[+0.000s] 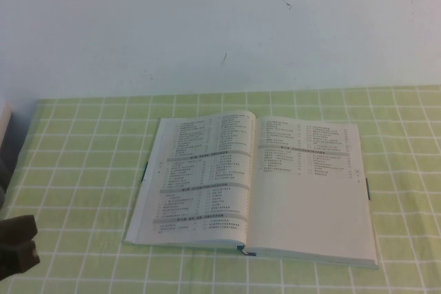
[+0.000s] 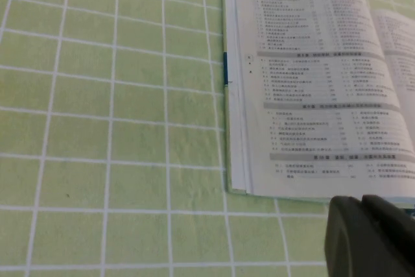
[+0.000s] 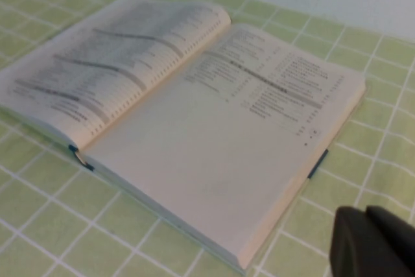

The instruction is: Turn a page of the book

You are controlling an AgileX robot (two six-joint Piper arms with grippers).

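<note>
The book (image 1: pixel 255 187) is laid open on the checked tablecloth (image 1: pixel 76 163). The left gripper (image 1: pixel 17 246) is in motion near-left, jaw state unclear. The right gripper (image 3: pixel 376 244), fingers pressed together, is held right of the book, gripping nothing.

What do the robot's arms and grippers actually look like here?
Little shows. The left gripper at the high view's lower left edge is a dark, matte, blocky pair of fingers. The right gripper appears only in its wrist view: rounded black fingertips. No cables or markings are visible.

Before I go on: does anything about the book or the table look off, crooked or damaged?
Nothing stands out. The book lies open and flat on the checked cloth, pages uncreased. The left gripper is moving at the near left edge; the right gripper, shut, hangs beside the book's right side, clear of the page.
</note>
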